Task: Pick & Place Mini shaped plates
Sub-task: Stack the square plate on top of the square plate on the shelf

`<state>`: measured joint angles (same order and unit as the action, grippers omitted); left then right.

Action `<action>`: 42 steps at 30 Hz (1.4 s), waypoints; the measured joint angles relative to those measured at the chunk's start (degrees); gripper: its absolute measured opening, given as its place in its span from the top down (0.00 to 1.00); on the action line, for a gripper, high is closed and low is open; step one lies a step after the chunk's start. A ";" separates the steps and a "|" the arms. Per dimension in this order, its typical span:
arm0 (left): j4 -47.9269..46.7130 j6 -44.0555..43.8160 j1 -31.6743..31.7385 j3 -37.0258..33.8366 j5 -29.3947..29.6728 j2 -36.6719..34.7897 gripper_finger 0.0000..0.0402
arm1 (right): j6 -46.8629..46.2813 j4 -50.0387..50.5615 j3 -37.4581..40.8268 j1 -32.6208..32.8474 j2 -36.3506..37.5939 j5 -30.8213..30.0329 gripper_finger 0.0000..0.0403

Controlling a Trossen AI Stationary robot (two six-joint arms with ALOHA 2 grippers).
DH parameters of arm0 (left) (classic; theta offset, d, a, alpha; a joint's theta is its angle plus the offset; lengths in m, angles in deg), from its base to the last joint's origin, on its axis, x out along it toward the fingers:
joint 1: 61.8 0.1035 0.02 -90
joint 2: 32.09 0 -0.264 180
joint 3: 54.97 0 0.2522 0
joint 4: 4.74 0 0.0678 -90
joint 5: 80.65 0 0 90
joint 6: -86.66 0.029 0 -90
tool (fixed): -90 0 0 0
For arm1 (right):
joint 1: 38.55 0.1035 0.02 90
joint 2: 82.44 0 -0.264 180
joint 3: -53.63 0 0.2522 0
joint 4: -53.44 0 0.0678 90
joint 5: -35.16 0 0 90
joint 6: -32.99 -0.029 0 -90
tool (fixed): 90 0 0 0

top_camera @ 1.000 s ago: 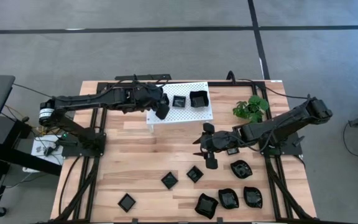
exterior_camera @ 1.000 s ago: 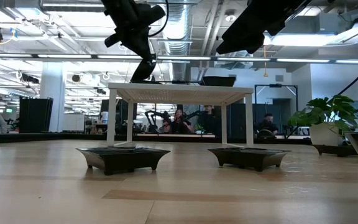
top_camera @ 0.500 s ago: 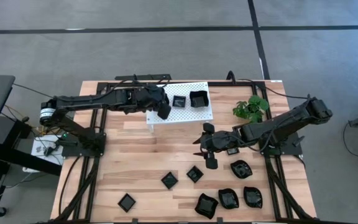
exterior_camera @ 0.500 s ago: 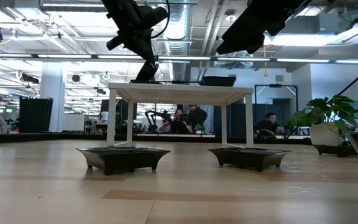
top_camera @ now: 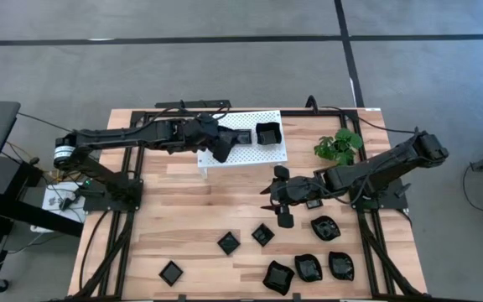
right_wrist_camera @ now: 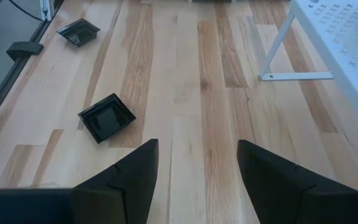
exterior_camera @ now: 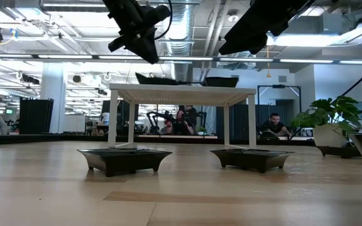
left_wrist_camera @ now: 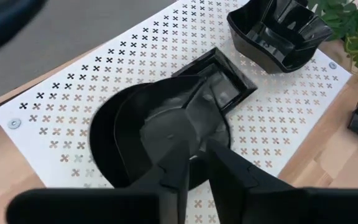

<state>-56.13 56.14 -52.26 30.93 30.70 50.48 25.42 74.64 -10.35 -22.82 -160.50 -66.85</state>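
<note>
Left gripper [left_wrist_camera: 194, 152] hovers over the white perforated rack [top_camera: 254, 149], its fingers a narrow gap apart above a round black plate [left_wrist_camera: 160, 134]; whether they touch its rim I cannot tell. That plate lies beside a square black plate [left_wrist_camera: 219, 78], with a deeper dish [top_camera: 267, 132] to the right. Right gripper [right_wrist_camera: 194, 165], spread wide and empty, hangs over the table [top_camera: 183, 210] near loose plates [top_camera: 262, 234].

Glossy black mini shaped plates [top_camera: 306, 268], white rack [left_wrist_camera: 135, 68] patterned with rows of small cross-shaped cut-outs, pale wooden table [top_camera: 187, 218] with streaky blond and tan planks, green leafy plant [top_camera: 338, 145], dark arms, grey floor crossed by black lines.
</note>
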 joint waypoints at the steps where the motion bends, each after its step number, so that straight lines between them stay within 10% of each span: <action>1: 0.00 0.00 0.00 0.00 0.02 0.04 0.84 | 0.01 0.00 0.00 0.00 0.00 0.00 0.47; 24: -1.53 19.47 -1.07 -0.04 -0.06 -4.61 0.81 | -0.91 -0.78 -0.07 -1.71 -0.02 -5.21 0.50; 42: 1.79 19.26 -17.57 -7.06 -3.66 -11.39 0.99 | -1.41 -0.97 -0.07 -1.07 -0.02 -4.56 0.82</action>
<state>-54.34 75.40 -69.83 23.87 27.03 39.09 24.01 73.67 -10.41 -23.89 -160.53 -71.41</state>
